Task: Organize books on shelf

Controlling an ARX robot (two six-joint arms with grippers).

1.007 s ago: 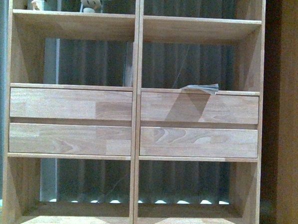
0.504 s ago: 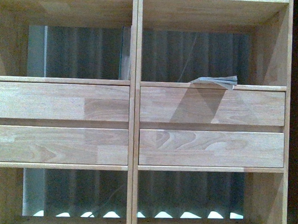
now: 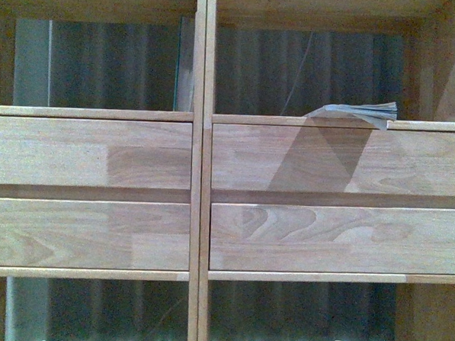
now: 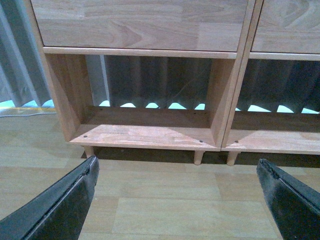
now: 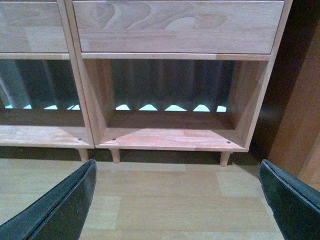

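**Both grippers empty and low, the book lying flat above the drawers**

Our left gripper (image 4: 176,164) hangs with its jaws spread wide and nothing between them. Our right gripper (image 5: 177,165) matches it, wide apart and empty. Both hover over the wood floor (image 4: 165,215), facing the bottom compartments (image 5: 170,137) of the shelf (image 3: 200,161). Neither arm shows in the front view. We judge they are held low and open so they are ready to grasp without blocking the body camera's sight of the upper boards.

The book (image 3: 356,111) sits at about 2 o'clock from the middle of the front view. It lies flat in the right-hand open compartment, on the board just above the upper right drawer front (image 3: 319,160). Its pale front edge curls over the board's lip, which we think gives a gripper something to pinch. We cannot tell whether this is one book or two stacked. Lying flat, it looks not yet organised. A dark pleated curtain (image 3: 111,65) hangs behind.
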